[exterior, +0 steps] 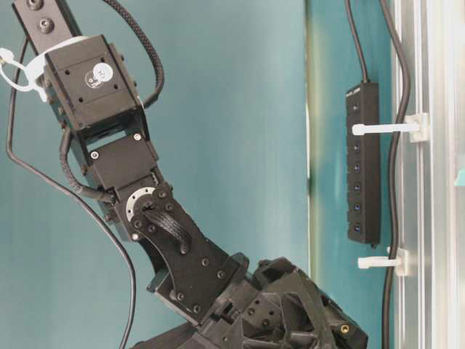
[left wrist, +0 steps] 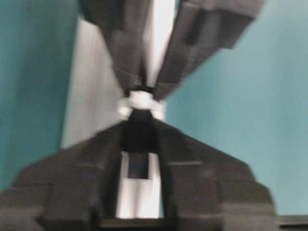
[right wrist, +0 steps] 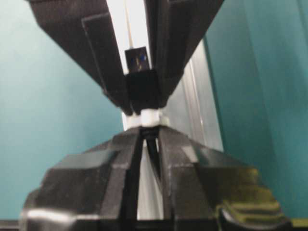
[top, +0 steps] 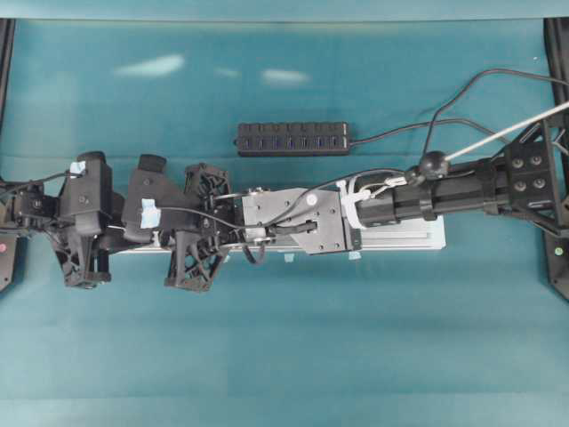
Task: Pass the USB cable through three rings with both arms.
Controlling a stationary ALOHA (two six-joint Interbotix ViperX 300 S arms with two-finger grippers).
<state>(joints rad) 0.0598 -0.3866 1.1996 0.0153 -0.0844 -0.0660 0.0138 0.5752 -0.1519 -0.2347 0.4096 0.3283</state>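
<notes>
Your right gripper point(right wrist: 148, 132) jaws are clamped on the USB cable point(right wrist: 153, 151) just behind a ring point(right wrist: 149, 117), while your left gripper point(left wrist: 140, 132) jaws pinch narrowly on the plug point(right wrist: 140, 77) beyond it, evidently to draw it through.

The overhead view looks straight down on the whole bench point(top: 284, 356), both arms meeting over the rail point(top: 400, 236). The table-level view sits close, turned sideways, seeing one arm and the hub point(exterior: 363, 163). Each wrist camera looks along its own fingers, very near; both share one ring point(left wrist: 141, 100) and the rail.
</notes>
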